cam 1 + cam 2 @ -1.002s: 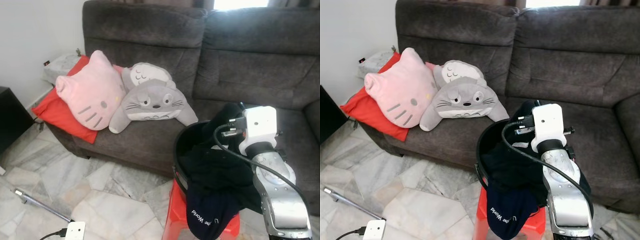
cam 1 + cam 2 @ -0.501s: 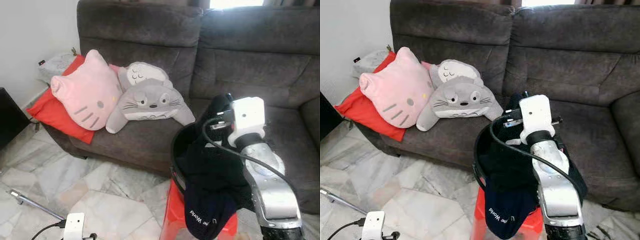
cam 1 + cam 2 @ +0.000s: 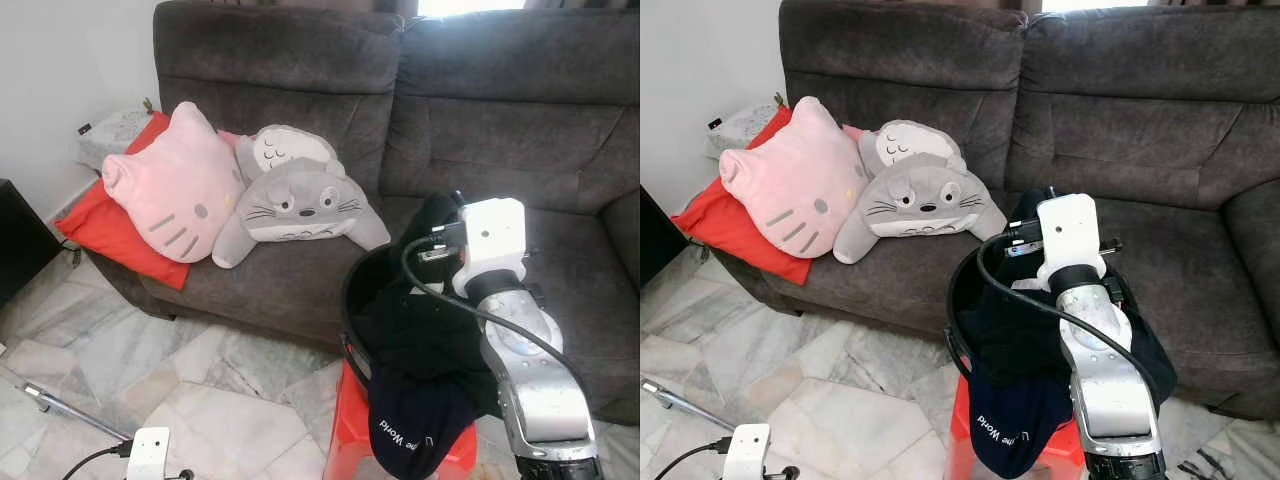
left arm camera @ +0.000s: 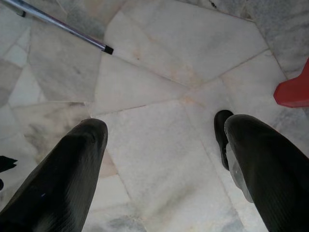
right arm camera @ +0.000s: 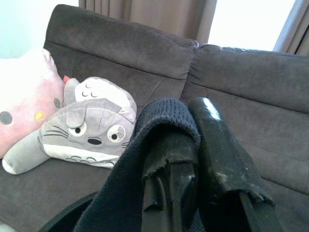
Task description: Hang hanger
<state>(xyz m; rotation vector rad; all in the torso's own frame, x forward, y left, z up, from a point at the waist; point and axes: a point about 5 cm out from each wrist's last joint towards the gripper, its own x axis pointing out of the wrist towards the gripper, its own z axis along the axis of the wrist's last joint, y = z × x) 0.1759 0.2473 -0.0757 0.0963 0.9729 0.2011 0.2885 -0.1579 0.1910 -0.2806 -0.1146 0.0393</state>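
My right gripper (image 5: 193, 145) is shut on a fold of dark knitted garment (image 5: 159, 121), which drapes over one finger. In the eye views that gripper (image 3: 437, 215) is held above the far rim of a round black basket (image 3: 349, 300) that stands on a red stool (image 3: 345, 425). The dark garment (image 3: 425, 340) fills the basket, and a navy piece with white lettering (image 3: 410, 430) hangs over its front. My left gripper (image 4: 164, 164) hangs open over the marble floor, nothing between its fingers. I see no hanger.
A grey sofa (image 3: 520, 110) stands behind the basket, with a pink cat cushion (image 3: 170, 185), a grey plush (image 3: 300, 205) and a red cushion (image 3: 95, 225). On the floor lies a metal rod (image 3: 70, 415). A black cabinet (image 3: 15, 235) stands on the left.
My right gripper has shifted a little up and to the left with the dark garment in it. The head camera has also moved slightly. The cushions and basket stay put.
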